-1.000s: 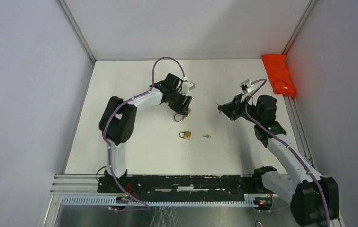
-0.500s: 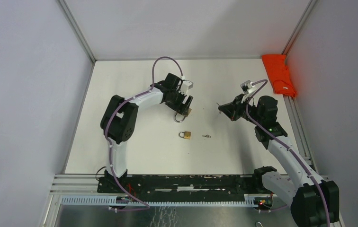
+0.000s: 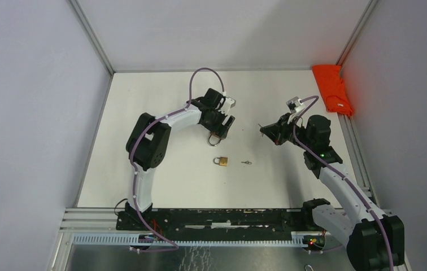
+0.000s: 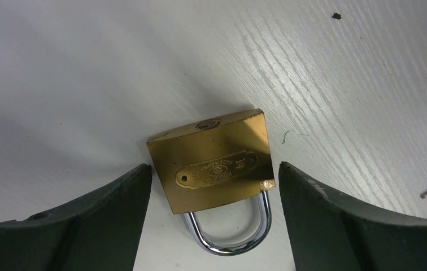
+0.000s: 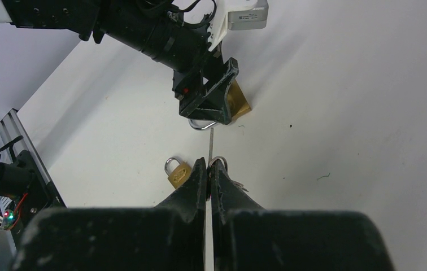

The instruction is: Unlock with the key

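A brass padlock (image 4: 214, 161) lies flat on the white table, its steel shackle (image 4: 231, 228) toward the camera and its keyhole end away. My left gripper (image 4: 216, 169) stands open around it, one finger on each side, neither touching. From above, that gripper (image 3: 221, 124) hovers over this padlock (image 3: 217, 137). My right gripper (image 5: 209, 164) is shut on the key (image 5: 210, 144), whose thin blade sticks out forward toward the left gripper (image 5: 208, 99); a ring hangs at the fingertips. In the top view the right gripper (image 3: 268, 130) is apart, to the right.
A second, smaller brass padlock (image 3: 222, 161) lies nearer the arm bases, with a loose small key (image 3: 247, 163) to its right. A red cloth (image 3: 332, 89) sits at the back right by the frame rail. Grey walls close in the table.
My left gripper has opened wide and come down around the padlock, which now lies between its fingers. The left arm has shifted slightly to the right. The right arm has held still.
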